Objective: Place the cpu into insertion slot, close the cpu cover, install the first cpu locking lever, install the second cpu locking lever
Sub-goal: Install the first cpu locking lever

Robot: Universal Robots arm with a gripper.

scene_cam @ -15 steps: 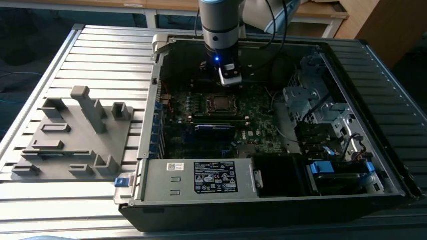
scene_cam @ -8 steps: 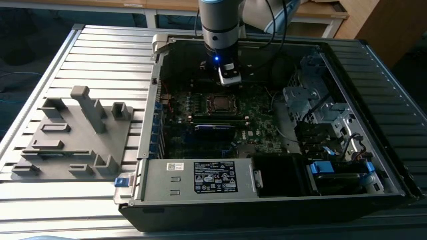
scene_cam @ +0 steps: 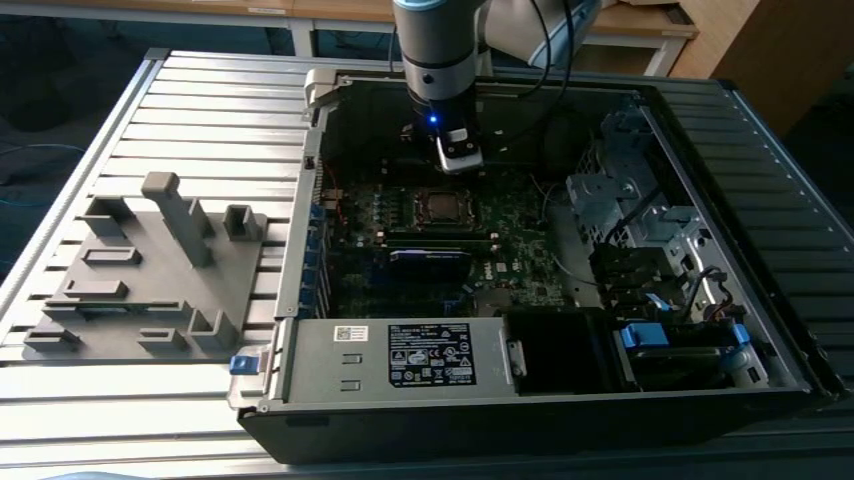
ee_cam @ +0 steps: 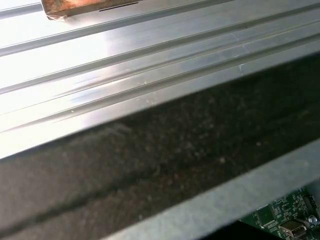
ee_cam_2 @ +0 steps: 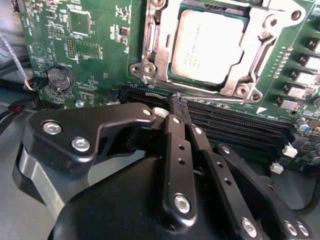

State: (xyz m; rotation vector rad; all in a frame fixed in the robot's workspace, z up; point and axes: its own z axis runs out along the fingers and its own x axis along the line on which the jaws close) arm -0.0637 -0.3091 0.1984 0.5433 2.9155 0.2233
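The cpu [ee_cam_2: 207, 45], a flat silver-grey square, lies in the socket on the green motherboard [ee_cam_2: 100, 45]. The silvery cpu cover [ee_cam_2: 159, 50] lies flat around it as a frame. The insertion slot itself is hidden under the chip and the cover. My gripper [ee_cam_2: 177, 100] hangs just beside the socket, over the long black memory slots [ee_cam_2: 240, 125], its black fingers [ee_cam_2: 172, 130] pressed together with nothing between them. In the exterior view the gripper [scene_cam: 461, 165] hovers inside the open computer case, a little behind the cpu [scene_cam: 438, 206].
A grey fixture plate [scene_cam: 147, 270] with upright blocks lies on the slatted table at the exterior view's left. Case walls [scene_cam: 320, 110] ring the board. A power supply [scene_cam: 400, 355] sits at the front and a drive cage [scene_cam: 627, 210] at the exterior view's right, with cables [scene_cam: 561, 40] trailing behind the arm.
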